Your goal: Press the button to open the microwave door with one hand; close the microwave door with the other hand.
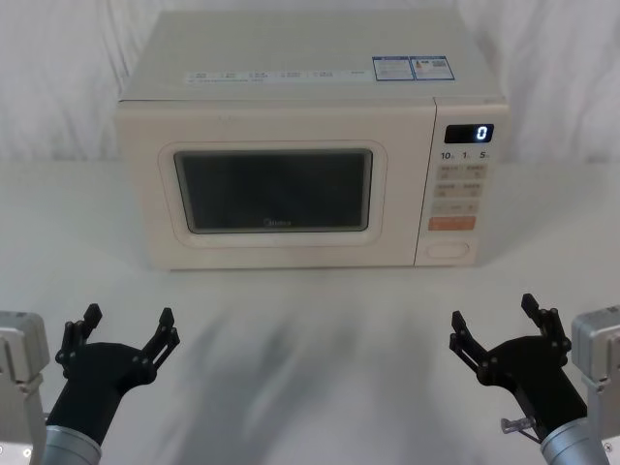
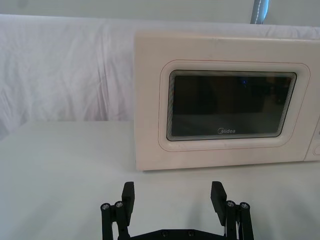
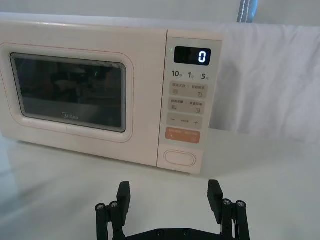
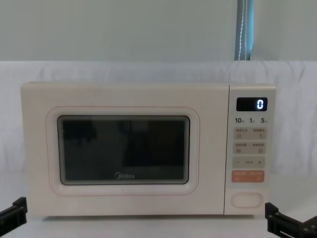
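Observation:
A cream microwave stands at the back of the white table. Its microwave door, with a dark window and grey logo, is shut flush. The button, a plain cream oval, sits at the bottom of the control panel under an orange key. My left gripper hovers open near the table's front left, well short of the door. My right gripper hovers open at the front right, short of the panel. Both hold nothing.
The control panel shows a lit "0" display. White cloth covers the table and hangs behind the microwave. Open table lies between the grippers and the microwave's front.

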